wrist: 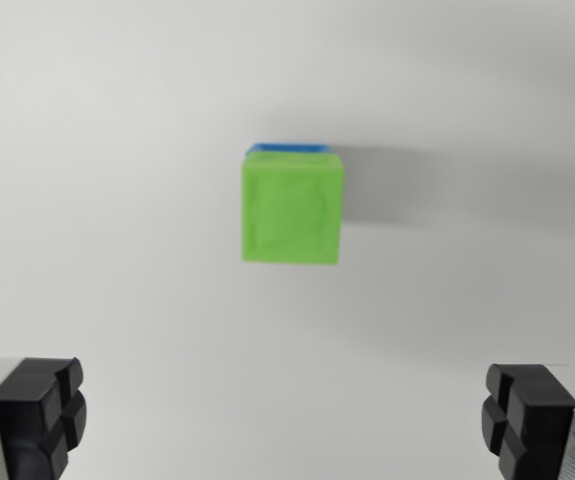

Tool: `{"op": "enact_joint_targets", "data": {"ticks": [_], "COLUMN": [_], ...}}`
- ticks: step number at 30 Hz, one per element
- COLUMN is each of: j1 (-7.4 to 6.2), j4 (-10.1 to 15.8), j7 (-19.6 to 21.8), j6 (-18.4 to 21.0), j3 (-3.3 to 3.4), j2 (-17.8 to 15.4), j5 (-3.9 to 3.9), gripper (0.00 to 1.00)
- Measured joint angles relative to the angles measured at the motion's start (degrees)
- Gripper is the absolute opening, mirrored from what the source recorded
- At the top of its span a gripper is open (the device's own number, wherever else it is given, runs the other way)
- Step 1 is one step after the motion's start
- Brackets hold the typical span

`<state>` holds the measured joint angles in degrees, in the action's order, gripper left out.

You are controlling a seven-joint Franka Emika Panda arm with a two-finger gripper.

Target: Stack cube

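We look straight down on a plain white table, bare apart from the stack near the middle of the wrist view. Next in size is our gripper, whose two black fingertips sit at the near edge, one at the wrist view's left and one at its right, spread wide with nothing between them. They hang clear of the cubes, touching neither. The green cube lies beyond the fingers, roughly midway between them in line, throwing a soft shadow to the right. Smallest is the sliver of blue cube peeking out along the green one's far edge; most of it is hidden underneath. We judge the stacking done: green rests on blue, squarely as far as we can tell, and is released. What is left seems only to draw away.
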<state>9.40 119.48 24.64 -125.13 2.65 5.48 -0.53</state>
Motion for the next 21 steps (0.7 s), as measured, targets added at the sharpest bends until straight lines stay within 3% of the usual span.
{"op": "enact_joint_targets", "data": {"ticks": [21], "j1": [0.00], "j4": [-5.68], "j7": [0.10], "j6": [9.18], "j3": [0.00], "j2": [-3.50], "j5": [0.12], "gripper": [1.00]}}
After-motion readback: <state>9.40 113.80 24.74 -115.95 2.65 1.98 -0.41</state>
